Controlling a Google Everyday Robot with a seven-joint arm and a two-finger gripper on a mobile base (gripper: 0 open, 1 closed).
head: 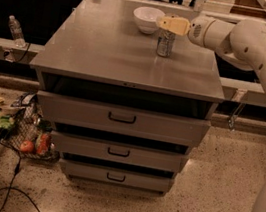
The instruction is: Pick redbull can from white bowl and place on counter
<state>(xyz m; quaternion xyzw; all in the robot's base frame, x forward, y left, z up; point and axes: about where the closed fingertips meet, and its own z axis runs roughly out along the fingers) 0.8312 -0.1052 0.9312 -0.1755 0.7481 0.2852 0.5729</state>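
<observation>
The gripper is level around the upper part of the upright redbull can on the counter beside the white bowl.

Nothing readable here: the redbull can on the counter is just a dim silvery side, no legible brand. The white bowl at its 10 o'clock is plain, and the water bottle way off at 9 o'clock has no lettering I can make out. The gripper sits at the can's top, at 12 o'clock.
</observation>
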